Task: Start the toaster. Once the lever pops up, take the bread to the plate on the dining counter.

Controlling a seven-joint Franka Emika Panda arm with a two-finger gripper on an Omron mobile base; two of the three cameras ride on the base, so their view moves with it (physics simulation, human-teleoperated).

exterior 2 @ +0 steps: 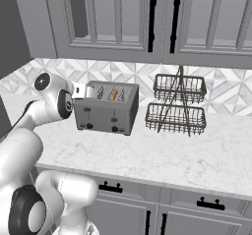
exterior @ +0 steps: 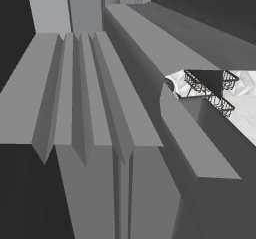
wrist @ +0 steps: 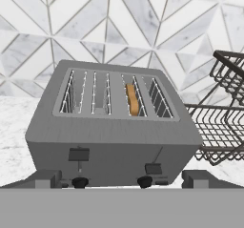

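- The toaster stands directly in front of the gripper, very near, on the marble worktop left of the wire basket rack.
- The bread sits upright in the right pair of slots, its long axis running near to far.
- The two levers are on the front face just above the fingertips; the right one sits lower.
- The fingers are spread wide and hold nothing.
- The arm reaches in from the left, with the hand level.
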